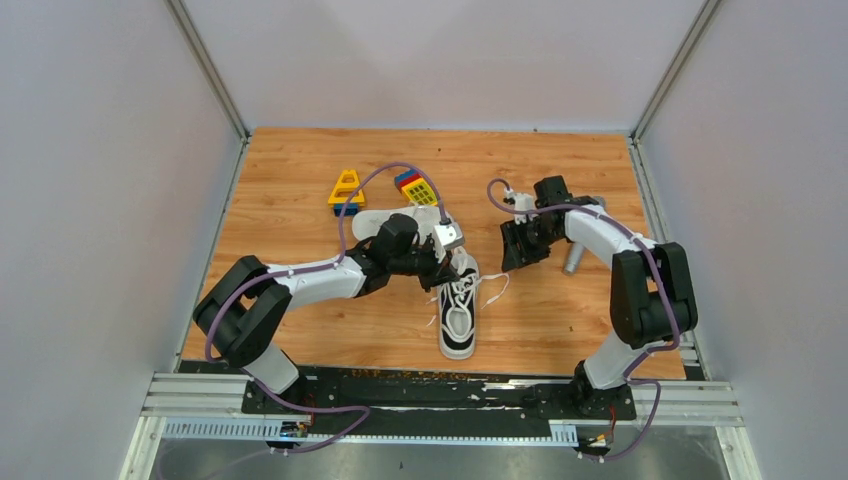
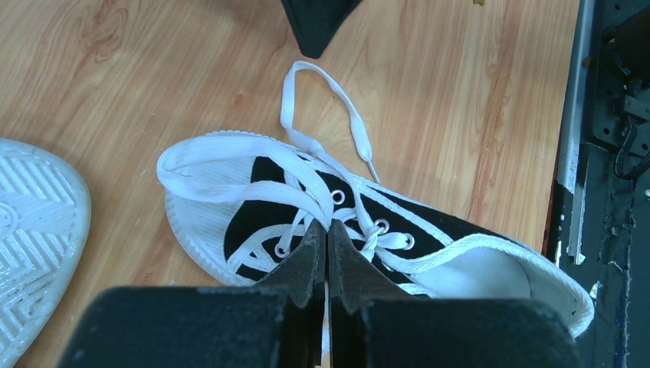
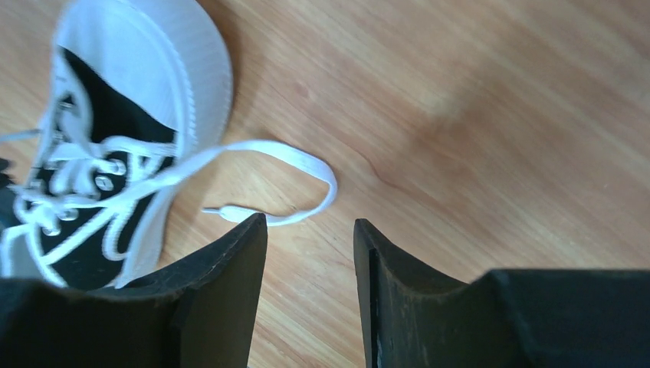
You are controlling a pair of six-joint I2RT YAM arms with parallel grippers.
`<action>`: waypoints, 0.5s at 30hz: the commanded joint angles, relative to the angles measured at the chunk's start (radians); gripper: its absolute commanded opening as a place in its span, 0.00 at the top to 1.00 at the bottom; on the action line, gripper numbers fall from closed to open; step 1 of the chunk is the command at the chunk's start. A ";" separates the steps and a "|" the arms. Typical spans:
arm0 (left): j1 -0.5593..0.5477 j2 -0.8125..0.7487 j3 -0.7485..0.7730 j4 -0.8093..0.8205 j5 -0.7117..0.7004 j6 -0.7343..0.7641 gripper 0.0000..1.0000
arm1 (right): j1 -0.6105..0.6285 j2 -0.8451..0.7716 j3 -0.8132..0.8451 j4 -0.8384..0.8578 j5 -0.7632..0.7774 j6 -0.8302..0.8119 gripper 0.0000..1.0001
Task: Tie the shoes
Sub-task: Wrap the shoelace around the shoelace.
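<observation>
Wood-grain table (image 1: 560, 320) is bearing a black shoe (image 1: 459, 320) between grey walls (image 1: 100, 150); left pincer (image 2: 327, 228) is pinching shut at its laces (image 2: 260, 192), right pincer (image 3: 310, 224) is gaping.

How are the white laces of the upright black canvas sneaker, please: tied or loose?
Loose. One white lace trails off the black canvas sneaker in an open loop on the wooden table, its tip free; no bow shows.
</observation>
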 commanded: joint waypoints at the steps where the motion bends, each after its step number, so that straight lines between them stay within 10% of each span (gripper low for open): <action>1: 0.004 -0.030 0.009 0.021 -0.019 -0.002 1.00 | 0.058 -0.020 -0.064 0.019 0.162 0.020 0.52; 10: 0.004 -0.017 0.014 0.025 -0.005 0.021 1.00 | 0.101 0.082 -0.083 0.071 0.317 0.085 0.64; 15: 0.004 -0.016 0.007 0.025 0.006 0.031 1.00 | 0.101 0.138 -0.001 0.090 0.284 0.067 0.97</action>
